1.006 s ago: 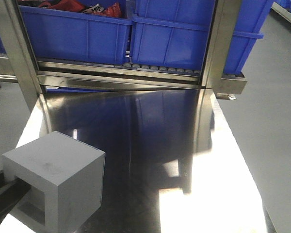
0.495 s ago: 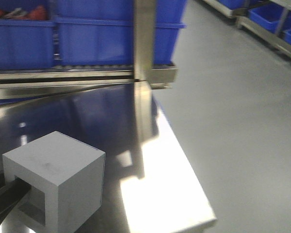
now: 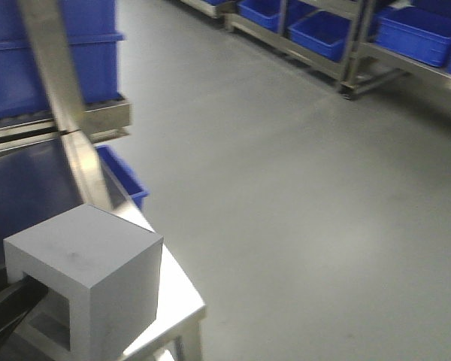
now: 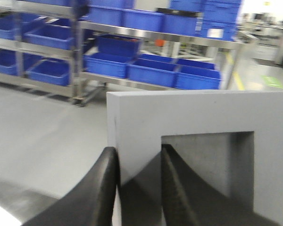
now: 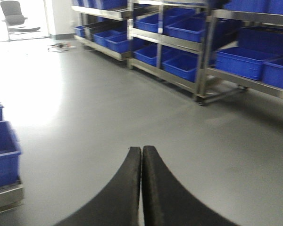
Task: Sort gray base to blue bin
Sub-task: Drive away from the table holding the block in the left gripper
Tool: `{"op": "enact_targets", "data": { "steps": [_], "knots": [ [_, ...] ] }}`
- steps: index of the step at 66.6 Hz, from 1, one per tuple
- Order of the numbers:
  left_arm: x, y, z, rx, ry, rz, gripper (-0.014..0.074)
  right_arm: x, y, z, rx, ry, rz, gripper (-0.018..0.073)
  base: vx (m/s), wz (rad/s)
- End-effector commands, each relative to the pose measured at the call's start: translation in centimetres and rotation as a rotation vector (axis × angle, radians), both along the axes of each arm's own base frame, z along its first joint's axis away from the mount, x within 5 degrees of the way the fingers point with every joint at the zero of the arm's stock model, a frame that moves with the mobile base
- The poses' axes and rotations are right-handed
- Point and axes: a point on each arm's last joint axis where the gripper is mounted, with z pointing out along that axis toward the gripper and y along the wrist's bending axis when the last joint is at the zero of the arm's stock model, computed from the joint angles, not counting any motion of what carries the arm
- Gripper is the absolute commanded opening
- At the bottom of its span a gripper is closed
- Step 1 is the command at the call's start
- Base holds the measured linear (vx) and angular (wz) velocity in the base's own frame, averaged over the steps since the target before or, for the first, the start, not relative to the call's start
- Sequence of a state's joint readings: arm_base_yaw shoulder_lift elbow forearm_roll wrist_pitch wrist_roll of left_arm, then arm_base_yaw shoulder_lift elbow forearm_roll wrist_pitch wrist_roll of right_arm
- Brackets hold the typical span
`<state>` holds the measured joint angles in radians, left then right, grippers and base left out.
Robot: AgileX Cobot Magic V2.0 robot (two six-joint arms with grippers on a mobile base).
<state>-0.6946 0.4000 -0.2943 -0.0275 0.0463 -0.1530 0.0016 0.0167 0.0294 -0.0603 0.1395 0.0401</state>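
Observation:
The gray base [image 3: 83, 274] is a light-gray cube with a square recess in its near face, at the lower left of the front view, over the corner of a steel table [image 3: 182, 299]. My left gripper [image 4: 139, 155] is shut on the gray base [image 4: 198, 113], with one finger outside its left wall and the other inside the recess. A dark finger [image 3: 4, 312] shows at the block's left in the front view. My right gripper [image 5: 142, 150] is shut and empty, above open floor. Several blue bins [image 3: 323, 30] sit on racks; I cannot tell which is the task's one.
A steel post [image 3: 64, 113] and a roller rack with blue bins [image 3: 52, 60] stand at the left. Another blue bin [image 3: 124, 180] sits low beside the table. Shelving with blue bins [image 5: 184, 28] lines the far right, and grey floor [image 3: 301, 195] lies between.
The front view has swung to the right: the table and the roller rack slid left and open floor and far shelves came in. The gray base stays in the same place, still gripped.

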Motion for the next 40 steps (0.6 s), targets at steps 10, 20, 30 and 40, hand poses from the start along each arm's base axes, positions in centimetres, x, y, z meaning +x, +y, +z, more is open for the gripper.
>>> {"op": "enact_targets", "data": {
  "steps": [10, 20, 30, 40],
  "knots": [
    [-0.05, 0.0, 2.12, -0.098, -0.103, -0.003, -0.0006, 0.16, 0.05, 0.08, -0.013, -0.052, 0.007, -0.0009, -0.05, -0.64],
    [-0.05, 0.0, 2.12, -0.098, -0.103, -0.003, -0.0006, 0.16, 0.05, 0.08, -0.013, -0.052, 0.007, -0.0009, -0.05, -0.62],
    [-0.05, 0.0, 2.12, -0.098, -0.103, -0.003, -0.0006, 0.16, 0.05, 0.08, -0.013, -0.052, 0.007, -0.0009, -0.04, -0.64],
    [-0.05, 0.0, 2.12, -0.098, -0.103, -0.003, -0.0006, 0.16, 0.05, 0.08, -0.013, -0.052, 0.007, -0.0009, -0.04, -0.66]
  ]
}}
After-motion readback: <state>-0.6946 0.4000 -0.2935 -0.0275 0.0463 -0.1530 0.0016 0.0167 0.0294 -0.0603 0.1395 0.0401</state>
